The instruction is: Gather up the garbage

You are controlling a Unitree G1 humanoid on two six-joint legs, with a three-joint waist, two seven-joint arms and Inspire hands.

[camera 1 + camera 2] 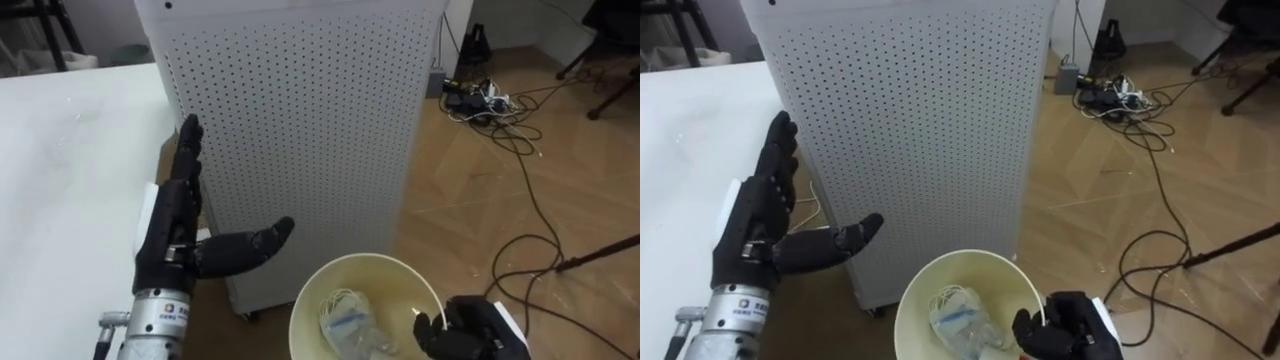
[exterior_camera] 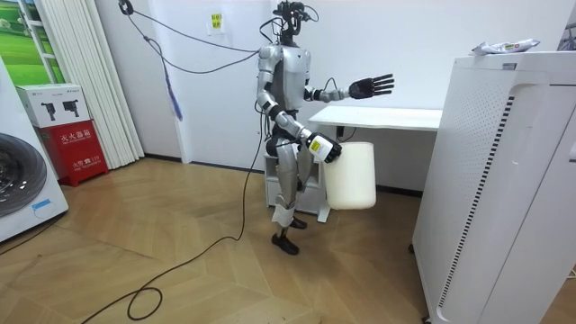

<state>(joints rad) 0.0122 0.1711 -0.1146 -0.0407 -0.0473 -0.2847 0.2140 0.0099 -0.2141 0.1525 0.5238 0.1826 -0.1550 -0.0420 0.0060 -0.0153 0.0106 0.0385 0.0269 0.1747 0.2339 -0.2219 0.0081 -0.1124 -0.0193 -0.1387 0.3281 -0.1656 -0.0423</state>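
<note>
Behind the bin [image 1: 395, 280] stands a perforated white cabinet [image 1: 300, 120].

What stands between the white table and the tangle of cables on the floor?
A white perforated cabinet, seen in both eye views.

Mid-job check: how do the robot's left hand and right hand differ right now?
The left hand is raised beside the white perforated cabinet; the right hand sits low. The left hand's fingers are straight and hold nothing; the right hand's fingers curl over the rim of the cream round plastic bin. Both hands are black.
</note>
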